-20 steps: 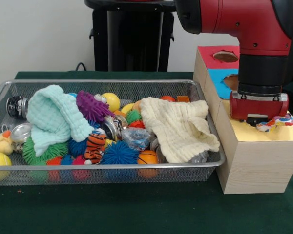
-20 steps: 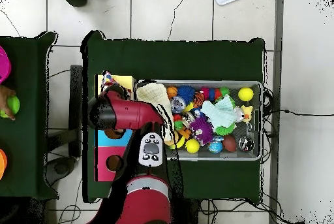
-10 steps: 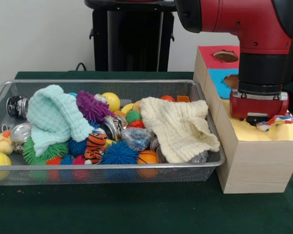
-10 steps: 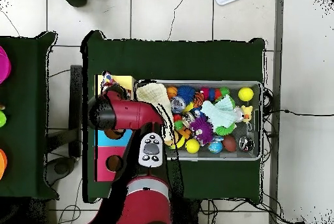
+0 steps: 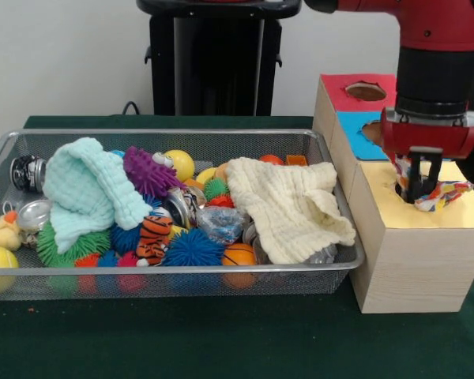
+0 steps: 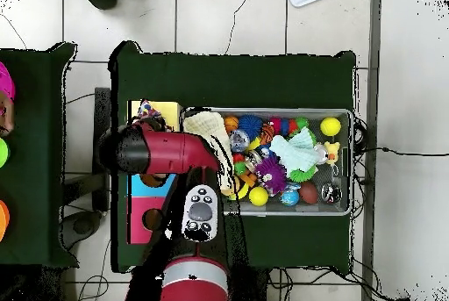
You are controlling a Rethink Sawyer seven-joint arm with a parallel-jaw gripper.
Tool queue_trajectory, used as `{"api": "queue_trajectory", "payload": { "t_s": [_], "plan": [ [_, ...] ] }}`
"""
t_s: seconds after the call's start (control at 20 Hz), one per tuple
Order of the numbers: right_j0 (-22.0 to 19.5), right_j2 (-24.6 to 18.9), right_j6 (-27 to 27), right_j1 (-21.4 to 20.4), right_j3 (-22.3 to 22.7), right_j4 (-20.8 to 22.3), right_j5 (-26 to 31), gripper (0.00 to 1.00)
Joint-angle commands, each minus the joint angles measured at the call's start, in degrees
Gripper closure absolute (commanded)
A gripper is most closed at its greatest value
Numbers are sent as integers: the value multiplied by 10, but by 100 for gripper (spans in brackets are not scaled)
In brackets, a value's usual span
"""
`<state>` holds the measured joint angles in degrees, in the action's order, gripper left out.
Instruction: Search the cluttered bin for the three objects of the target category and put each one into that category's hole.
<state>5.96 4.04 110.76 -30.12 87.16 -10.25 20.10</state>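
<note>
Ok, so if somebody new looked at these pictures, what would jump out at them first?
Probably the red arm's claw over the yellow-faced box at the front view's right, with a printed fabric piece bunched at its tips. Next, the wire mesh bin left of the boxes, heaped with spiky balls, a mint-green cloth and a cream cloth.

Robotics lab: red arm (image 5: 426, 47) on pedestal (image 6: 195, 282), green-clothed surface (image 6: 263, 78), tiled floor (image 6: 219, 21), loose cables (image 6: 395, 152).
</note>
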Motion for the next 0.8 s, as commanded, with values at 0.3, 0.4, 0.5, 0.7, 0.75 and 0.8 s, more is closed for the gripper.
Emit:
{"api": "queue_trajectory", "payload": {
  "t_s": [0.3,0.4,0.5,0.7,0.75,0.8],
  "plan": [
    [8,1,99,-49,-1,-14,135,100],
    [7,2,94,-50,-16,-12,148,100],
    [7,3,94,-49,-32,-11,165,100],
    [9,11,99,-47,-66,-9,203,100],
    [9,12,101,-48,-76,-8,217,100],
    [10,14,102,-49,-87,-8,231,100]
  ]
}}
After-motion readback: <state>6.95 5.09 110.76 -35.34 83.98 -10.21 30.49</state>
